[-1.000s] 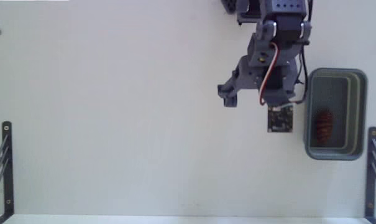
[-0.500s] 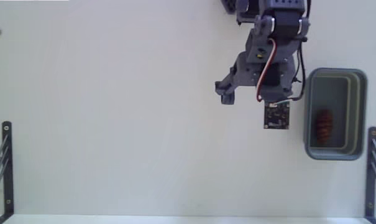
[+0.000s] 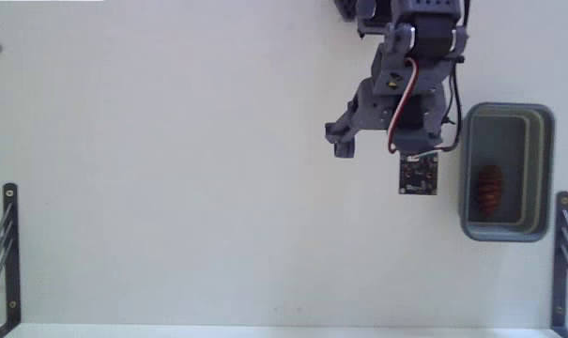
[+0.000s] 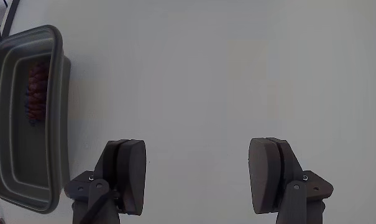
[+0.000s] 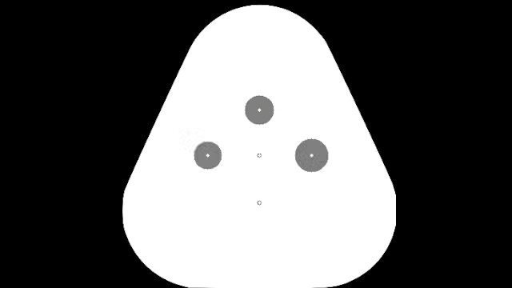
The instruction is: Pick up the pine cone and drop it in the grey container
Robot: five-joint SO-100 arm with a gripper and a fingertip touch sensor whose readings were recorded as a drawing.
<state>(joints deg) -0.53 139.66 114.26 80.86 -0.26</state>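
Note:
The reddish-brown pine cone (image 3: 490, 191) lies inside the grey container (image 3: 544, 169) at the right of the fixed view. In the wrist view the pine cone (image 4: 36, 91) shows in the grey container (image 4: 58, 124) at the left edge. My gripper (image 3: 377, 143) hangs above the white table just left of the tub, apart from it. In the wrist view the gripper (image 4: 198, 171) is open, its two dark fingers (image 4: 128, 174) spread wide with only bare table between them.
The white table (image 3: 171, 169) stretches to the left of the arm in the fixed view. Dark metal brackets stand at the lower left (image 3: 9, 253) and lower right (image 3: 561, 253) edges. The arm's base sits at the top edge (image 3: 406, 14).
The arm shifted slightly left and back from the tub a second ago, then held still. The pine cone stayed put in the container.

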